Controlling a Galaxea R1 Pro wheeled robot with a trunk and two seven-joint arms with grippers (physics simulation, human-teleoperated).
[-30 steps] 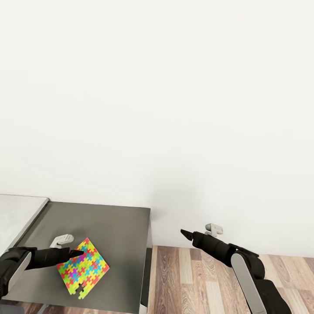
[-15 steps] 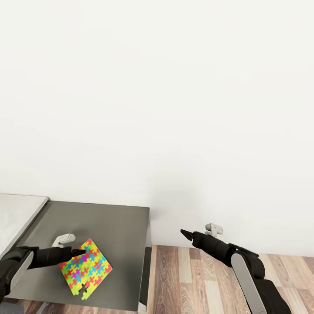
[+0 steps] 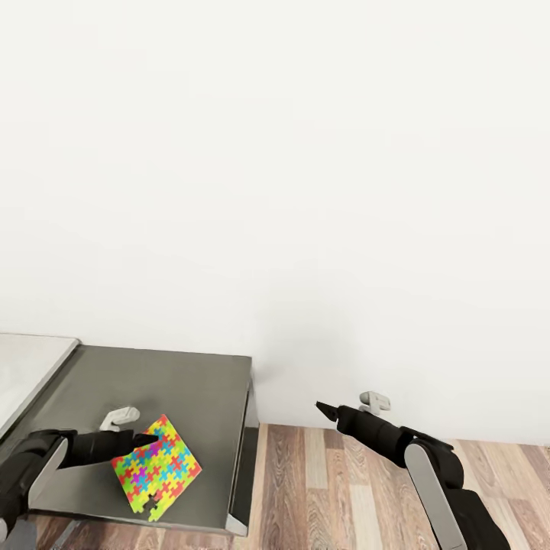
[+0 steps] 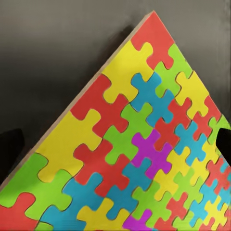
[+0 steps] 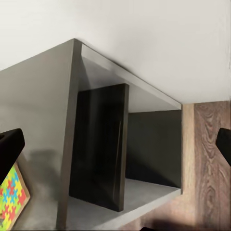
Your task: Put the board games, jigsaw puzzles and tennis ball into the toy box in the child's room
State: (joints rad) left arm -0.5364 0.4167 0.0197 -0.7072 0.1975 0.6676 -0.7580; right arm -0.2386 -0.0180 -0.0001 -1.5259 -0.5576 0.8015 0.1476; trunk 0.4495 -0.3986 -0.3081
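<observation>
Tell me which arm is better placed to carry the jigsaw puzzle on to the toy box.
The left arm. Its pincer is already at the edge of the jigsaw puzzle over the dark desk. The right pincer hangs over the wood floor, away from the puzzle.

Both arms reach forward, the left gripper (image 3: 145, 437) low, the right gripper (image 3: 325, 410) held out with fingers spread.

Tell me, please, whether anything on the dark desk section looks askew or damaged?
Yes: the jigsaw puzzle sits skewed like a diamond to the desk edges, near the front edge, with a piece-shaped gap at its near corner. The left pincer is at its far corner.
</observation>
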